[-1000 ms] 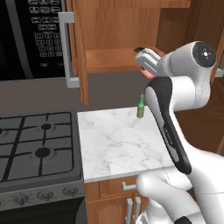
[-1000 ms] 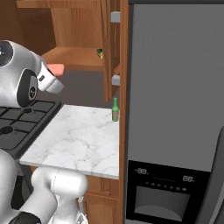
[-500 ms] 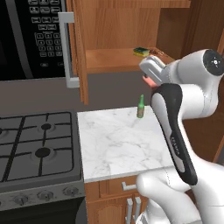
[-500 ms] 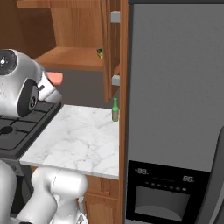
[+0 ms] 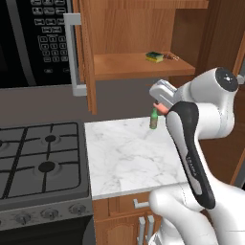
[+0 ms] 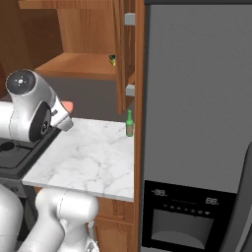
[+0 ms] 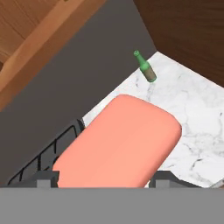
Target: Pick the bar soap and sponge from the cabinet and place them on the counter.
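The salmon-pink bar soap (image 7: 122, 144) sits between my gripper's (image 7: 105, 177) two finger tips, which are shut on it; its edge also peeks out below the hand (image 5: 161, 108) and beside the wrist (image 6: 67, 105). My gripper (image 5: 161, 101) hangs below the open cabinet's shelf (image 5: 129, 65), above the front of the white marble counter (image 5: 122, 158). The yellow-and-green sponge (image 5: 154, 56) lies on the shelf at the right, and is glimpsed behind the cabinet door (image 6: 112, 60).
A small green bottle (image 5: 154, 118) stands at the back of the counter, well beyond the hand. A small brown item (image 5: 171, 57) lies beside the sponge. The black gas stove (image 5: 40, 160) borders the counter on the left, the grey fridge (image 6: 197, 123) on the right.
The hand has come down from shelf height with the bar soap in it and now hangs lower, over the front of the counter. The sponge has stayed on the shelf.
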### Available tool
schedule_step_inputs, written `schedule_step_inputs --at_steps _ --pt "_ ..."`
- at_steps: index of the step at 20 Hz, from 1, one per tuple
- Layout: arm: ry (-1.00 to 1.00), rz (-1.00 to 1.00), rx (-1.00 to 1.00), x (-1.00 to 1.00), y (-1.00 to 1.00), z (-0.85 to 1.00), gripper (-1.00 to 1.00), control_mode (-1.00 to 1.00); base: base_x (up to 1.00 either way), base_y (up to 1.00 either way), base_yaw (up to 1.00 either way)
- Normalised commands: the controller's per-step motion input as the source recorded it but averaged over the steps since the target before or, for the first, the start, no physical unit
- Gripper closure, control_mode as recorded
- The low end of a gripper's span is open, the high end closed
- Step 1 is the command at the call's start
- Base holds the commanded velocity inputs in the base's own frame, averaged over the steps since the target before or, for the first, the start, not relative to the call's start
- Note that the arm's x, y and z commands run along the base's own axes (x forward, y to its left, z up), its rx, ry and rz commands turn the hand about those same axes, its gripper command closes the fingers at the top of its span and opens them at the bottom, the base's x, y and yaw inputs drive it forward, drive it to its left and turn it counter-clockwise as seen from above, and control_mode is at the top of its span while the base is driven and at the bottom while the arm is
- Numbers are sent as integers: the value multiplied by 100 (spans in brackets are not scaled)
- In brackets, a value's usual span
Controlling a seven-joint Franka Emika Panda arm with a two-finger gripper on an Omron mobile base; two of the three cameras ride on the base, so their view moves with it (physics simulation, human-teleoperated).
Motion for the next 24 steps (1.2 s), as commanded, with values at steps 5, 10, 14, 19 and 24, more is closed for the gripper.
schedule_step_inputs --at_steps 5,10,14,19,24 --pt "5 2 -3 0 4 -41 100 -100 0 0 0" --pt "2 0 -8 0 13 -37 100 -100 0 0 0" --pt "0 0 -7 -10 0 -27 100 -100 0 0 0" --pt "5 0 -1 -13 0 -29 100 -100 0 0 0" --pt "11 4 -1 21 0 -52 100 -100 0 0 0"
